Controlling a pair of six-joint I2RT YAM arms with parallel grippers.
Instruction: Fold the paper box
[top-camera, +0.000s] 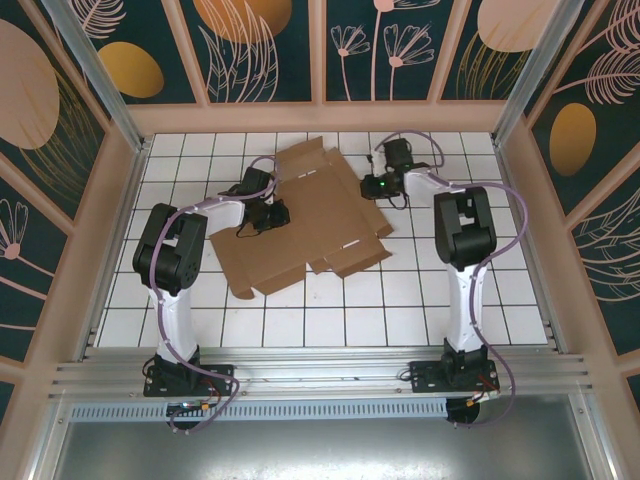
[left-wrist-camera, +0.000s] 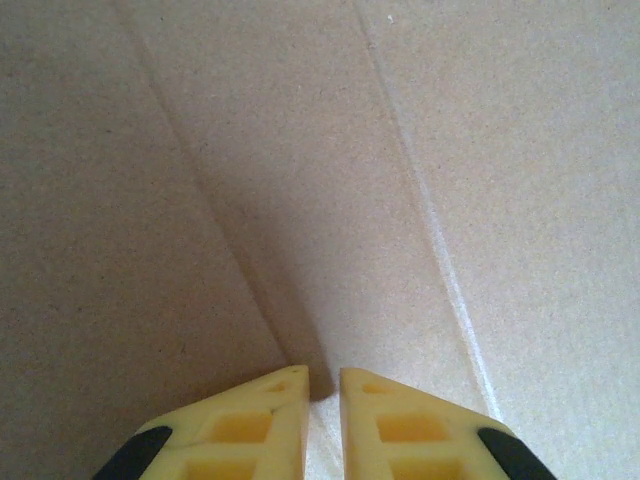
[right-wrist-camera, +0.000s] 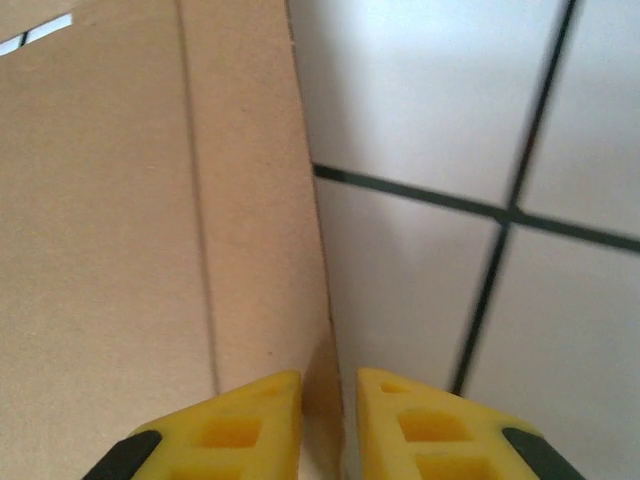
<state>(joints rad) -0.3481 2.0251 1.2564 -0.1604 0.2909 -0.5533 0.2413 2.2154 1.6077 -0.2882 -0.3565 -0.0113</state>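
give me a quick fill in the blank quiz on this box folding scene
1. The paper box is a sheet of brown ___.
2. It lies on a table of white ___ with dark lines between them.
3. The left gripper has ___ fingers, pointed at the box's creased surface.
4. The right gripper sits at the box's ___, where it meets the table.
Missing words: cardboard; tiles; yellow; edge

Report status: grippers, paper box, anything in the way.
Left gripper nearly shut, tips on paper box. Right gripper astride its edge, grip unclear. Box mostly flat. No obstruction seen.
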